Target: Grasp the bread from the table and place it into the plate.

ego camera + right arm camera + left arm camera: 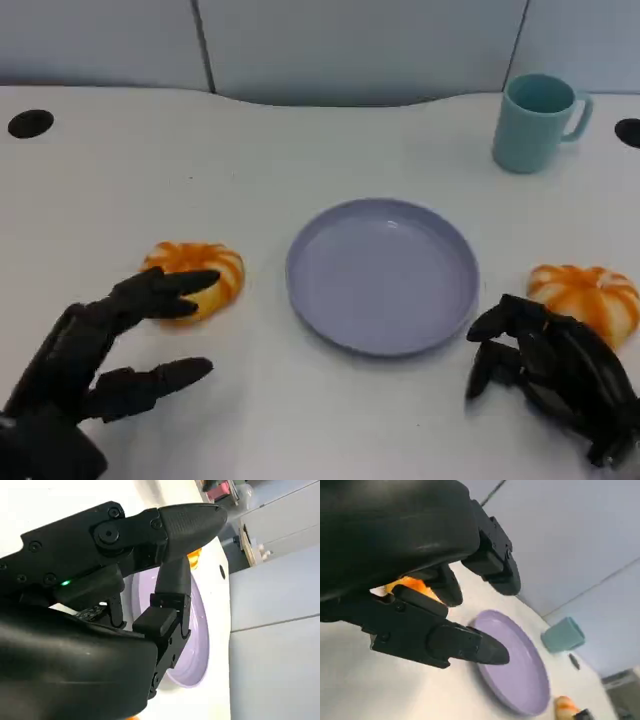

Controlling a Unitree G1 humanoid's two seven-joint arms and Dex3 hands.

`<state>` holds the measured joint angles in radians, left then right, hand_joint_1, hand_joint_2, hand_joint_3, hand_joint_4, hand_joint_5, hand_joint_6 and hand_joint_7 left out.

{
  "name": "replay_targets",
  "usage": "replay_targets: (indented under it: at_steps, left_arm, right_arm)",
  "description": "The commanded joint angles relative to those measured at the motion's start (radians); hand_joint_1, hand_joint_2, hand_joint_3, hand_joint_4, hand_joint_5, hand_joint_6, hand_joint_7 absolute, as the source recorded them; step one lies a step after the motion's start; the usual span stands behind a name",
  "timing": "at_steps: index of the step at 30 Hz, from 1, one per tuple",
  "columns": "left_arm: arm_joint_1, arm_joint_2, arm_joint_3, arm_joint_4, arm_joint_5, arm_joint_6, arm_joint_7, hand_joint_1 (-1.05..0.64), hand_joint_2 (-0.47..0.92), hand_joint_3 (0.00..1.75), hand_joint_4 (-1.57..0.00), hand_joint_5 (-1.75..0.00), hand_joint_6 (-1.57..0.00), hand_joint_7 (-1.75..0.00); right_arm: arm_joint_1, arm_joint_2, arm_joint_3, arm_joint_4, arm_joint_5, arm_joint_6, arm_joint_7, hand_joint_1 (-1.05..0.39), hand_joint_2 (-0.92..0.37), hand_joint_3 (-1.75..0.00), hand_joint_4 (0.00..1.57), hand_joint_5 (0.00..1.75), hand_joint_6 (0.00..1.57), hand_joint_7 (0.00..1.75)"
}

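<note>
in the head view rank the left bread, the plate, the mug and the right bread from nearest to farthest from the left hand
From the left hand:
1. Left bread, right at its fingertips.
2. Plate, table centre.
3. Right bread by the right hand, and mug at the back right: too close to call.

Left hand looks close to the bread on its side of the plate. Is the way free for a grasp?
Probably yes: the left hand is open with fingertips at the left bread, nothing between them.

I seem to be in an office or lab: white surface [300,140] with cable holes [30,123], grey partition panels [350,45] behind it.
</note>
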<state>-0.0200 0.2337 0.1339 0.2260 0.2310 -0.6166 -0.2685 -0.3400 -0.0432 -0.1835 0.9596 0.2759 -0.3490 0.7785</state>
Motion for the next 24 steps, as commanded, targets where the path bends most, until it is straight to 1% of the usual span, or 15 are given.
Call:
replay_targets:
  at_steps: [1, 8, 9, 10, 12, 16, 21, 22, 24]
  left_arm:
    - [-0.028, 0.079, -0.018, -0.044, 0.176, -0.014, 0.129, -0.61, 0.92, 0.05, -0.18, -0.34, -0.37, -0.01]
    - [-0.026, 0.105, -0.053, -0.042, 0.185, -0.004, 0.183, -0.62, 0.92, 0.04, -0.18, -0.31, -0.37, 0.00]
    - [-0.074, 0.146, -0.074, -0.041, 0.300, 0.042, 0.209, -0.62, 0.92, 0.04, -0.19, -0.30, -0.37, 0.00]
    - [-0.119, 0.181, -0.098, -0.033, 0.403, 0.086, 0.234, -0.65, 0.92, 0.04, -0.14, -0.27, -0.33, 0.00]
    - [-0.168, 0.220, -0.132, -0.024, 0.519, 0.142, 0.271, -0.69, 0.92, 0.03, -0.12, -0.23, -0.30, 0.00]
    - [-0.247, 0.253, -0.220, 0.024, 0.641, 0.246, 0.296, -0.71, 0.90, 0.02, -0.12, -0.19, -0.28, 0.00]
    - [-0.261, 0.276, -0.264, 0.032, 0.635, 0.282, 0.321, -0.71, 0.90, 0.01, -0.13, -0.16, -0.28, 0.00]
    - [-0.287, 0.275, -0.290, 0.053, 0.664, 0.309, 0.314, -0.71, 0.91, 0.01, -0.13, -0.16, -0.28, 0.00]
    - [-0.327, 0.276, -0.332, 0.084, 0.703, 0.352, 0.302, -0.71, 0.89, 0.00, -0.10, -0.13, -0.23, 0.00]
  right_arm:
    - [0.030, -0.003, 0.008, 0.000, -0.013, 0.013, -0.020, -0.52, -0.92, -0.24, 0.70, 1.51, 0.71, 1.07]
    - [0.032, -0.002, 0.009, -0.004, -0.014, 0.015, -0.022, -0.52, -0.92, -0.23, 0.70, 1.51, 0.71, 1.07]
    - [0.038, -0.003, 0.012, -0.013, -0.017, 0.010, -0.019, -0.52, -0.92, -0.23, 0.70, 1.51, 0.71, 1.07]
    - [0.043, -0.004, 0.014, -0.020, -0.017, 0.005, -0.016, -0.50, -0.92, -0.25, 0.69, 1.51, 0.71, 1.08]
    - [0.048, -0.004, 0.016, -0.029, -0.018, 0.002, -0.012, -0.48, -0.92, -0.27, 0.68, 1.51, 0.71, 1.10]
    - [0.056, -0.001, 0.017, -0.042, -0.011, 0.011, -0.014, -0.49, -0.92, -0.26, 0.68, 1.52, 0.71, 1.11]
    - [0.059, -0.001, 0.018, -0.049, -0.010, 0.016, -0.015, -0.50, -0.92, -0.26, 0.68, 1.53, 0.71, 1.12]
    - [0.062, 0.000, 0.020, -0.055, -0.011, 0.018, -0.018, -0.50, -0.92, -0.26, 0.68, 1.53, 0.71, 1.12]
    - [0.063, 0.000, 0.020, -0.060, -0.009, 0.020, -0.018, -0.50, -0.92, -0.25, 0.68, 1.55, 0.70, 1.14]
